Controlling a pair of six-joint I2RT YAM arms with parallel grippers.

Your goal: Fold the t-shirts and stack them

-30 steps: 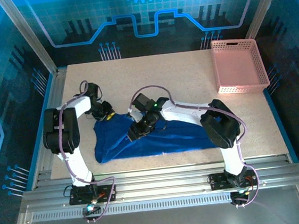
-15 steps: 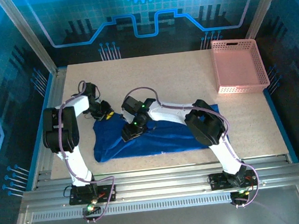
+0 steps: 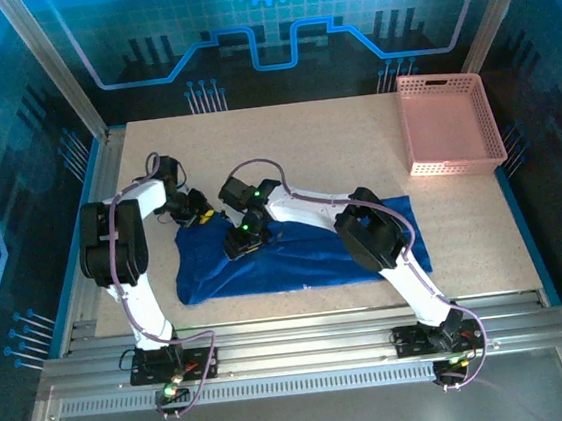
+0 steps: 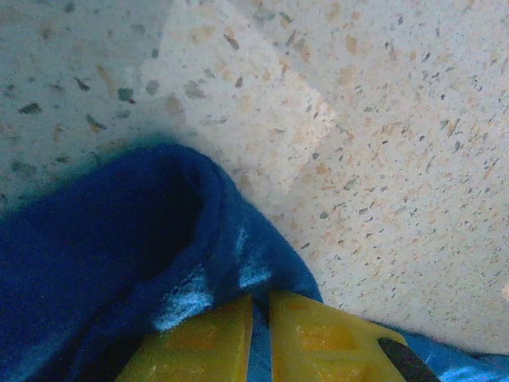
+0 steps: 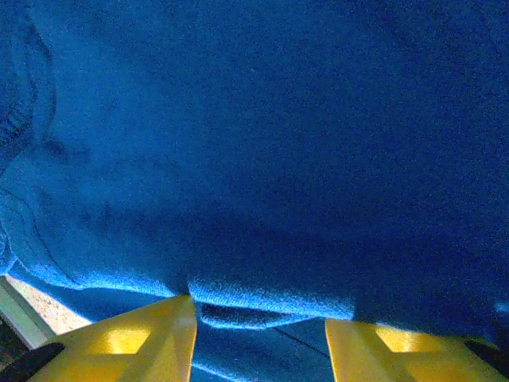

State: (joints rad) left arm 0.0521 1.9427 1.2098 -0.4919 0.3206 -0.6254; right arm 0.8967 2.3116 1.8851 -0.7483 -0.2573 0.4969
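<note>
The left gripper was pinched narrow on an edge of the t-shirt, the right gripper stood partway apart around a ridge of cloth, its grip unclear, and the shirt lay rumpled on the table, seemingly unfolded, nothing stacked, its print hidden.

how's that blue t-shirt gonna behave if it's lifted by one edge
Probably floppy: the royal-blue cotton t-shirt lies rumpled, and its hem curls over beside the left pincer, shut on it. Likely to drape and bunch, not hold shape. Pushed, it would probably wrinkle rather than slide flat.
</note>
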